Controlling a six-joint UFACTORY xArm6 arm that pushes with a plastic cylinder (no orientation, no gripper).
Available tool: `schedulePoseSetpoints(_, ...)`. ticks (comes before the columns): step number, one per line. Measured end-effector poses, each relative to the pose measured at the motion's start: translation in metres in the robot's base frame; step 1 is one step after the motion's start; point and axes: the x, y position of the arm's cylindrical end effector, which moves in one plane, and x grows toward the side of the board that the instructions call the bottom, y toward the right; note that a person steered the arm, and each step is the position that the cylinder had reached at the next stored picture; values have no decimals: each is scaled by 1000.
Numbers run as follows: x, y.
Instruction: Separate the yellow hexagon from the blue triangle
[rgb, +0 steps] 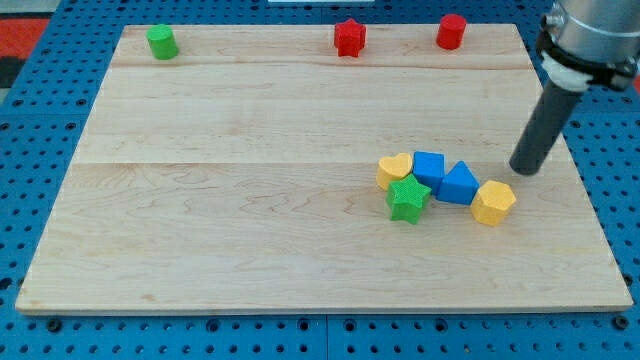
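Yellow hexagon (493, 202) touches blue triangle (458, 185) on its right; my tip (524, 170), bare, holding nothing, sits just up-right of the hexagon, approach stage—next, push it away.

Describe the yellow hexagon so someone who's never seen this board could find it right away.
Start at the wooden board and find the cluster of blocks toward the view's lower right. The yellow hexagon block is its rightmost piece, beside the blue triangle block. The yellow heart block sits at the cluster's left end.
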Motion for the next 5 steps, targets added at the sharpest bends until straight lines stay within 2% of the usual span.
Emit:
schedulePoseSetpoints(1, 20, -40)
schedulePoseSetpoints(2, 66, -61)
schedulePoseSetpoints(3, 82, -64)
schedulePoseSetpoints(5, 152, -58)
